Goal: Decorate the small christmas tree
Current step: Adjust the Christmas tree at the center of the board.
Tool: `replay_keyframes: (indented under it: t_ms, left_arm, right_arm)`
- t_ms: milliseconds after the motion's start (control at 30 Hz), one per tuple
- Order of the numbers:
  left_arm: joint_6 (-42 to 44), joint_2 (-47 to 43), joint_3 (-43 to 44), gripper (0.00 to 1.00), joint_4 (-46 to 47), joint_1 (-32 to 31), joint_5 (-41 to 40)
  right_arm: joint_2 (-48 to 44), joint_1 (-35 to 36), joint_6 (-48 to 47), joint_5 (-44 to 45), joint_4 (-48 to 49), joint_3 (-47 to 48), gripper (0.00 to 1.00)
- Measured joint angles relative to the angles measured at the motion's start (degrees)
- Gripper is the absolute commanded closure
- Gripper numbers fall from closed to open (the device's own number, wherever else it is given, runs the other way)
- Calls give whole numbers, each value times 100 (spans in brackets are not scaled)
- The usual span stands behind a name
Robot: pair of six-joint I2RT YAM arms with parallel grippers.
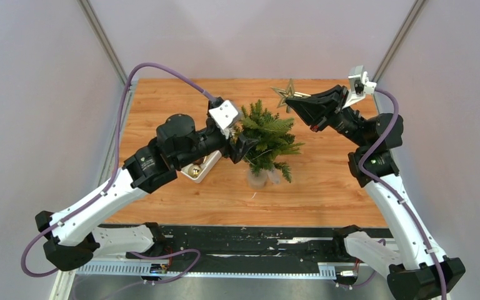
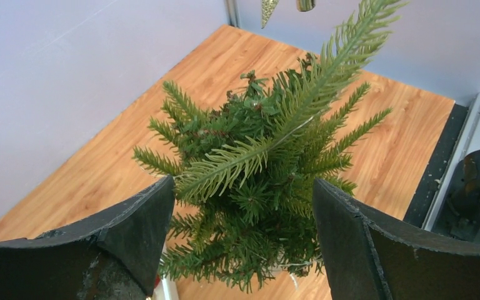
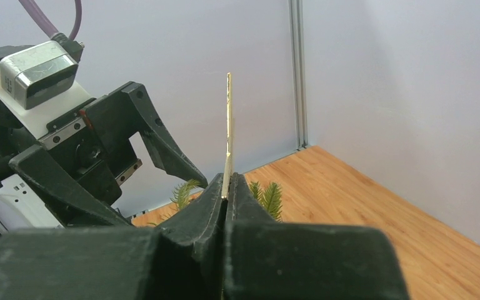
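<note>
The small christmas tree (image 1: 267,137), a miniature green fir with bushy needle branches and a clear round base (image 1: 257,179), stood upright near the middle of the light brown wooden surface (image 1: 325,187). The left tool (image 1: 240,147) was at the 9 o'clock side of the tree. Its jaws were wide apart with the outer branches between them, and it gripped nothing. I could not tell whether the pads touched the needles. The right tool (image 1: 290,100) was closed on a flat gold star ornament (image 1: 284,94), which hung in the air at about 1 o'clock from the tree top, near it but apart. A small white tray (image 1: 207,170) holding a gold ball (image 1: 195,169) lay at 8 o'clock from the tree, partly under the left arm.

In my judgement, several things could go wrong. The star was pinched only at its lower edge, so pressing it on the soft top could twist it or make it slip out. The tree looked light on its narrow base, so a sideways push could tip it. If the left tool closed only on bending branches, it would steady little. Both tools were close together above the tree and could collide.
</note>
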Motion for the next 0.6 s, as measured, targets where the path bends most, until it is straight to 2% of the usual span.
replay_keyframes:
  t_ms: [200, 367, 600]
  left_arm:
    - [74, -205, -457, 4, 267, 0, -33]
    - [227, -197, -549, 9, 798, 0, 151]
    - [-59, -7, -551, 12, 1419, -4, 422]
  right_arm:
    - [151, 0, 52, -101, 7, 0, 100]
    - [155, 2, 173, -103, 63, 0, 100]
    - [153, 2, 216, -140, 66, 0, 100]
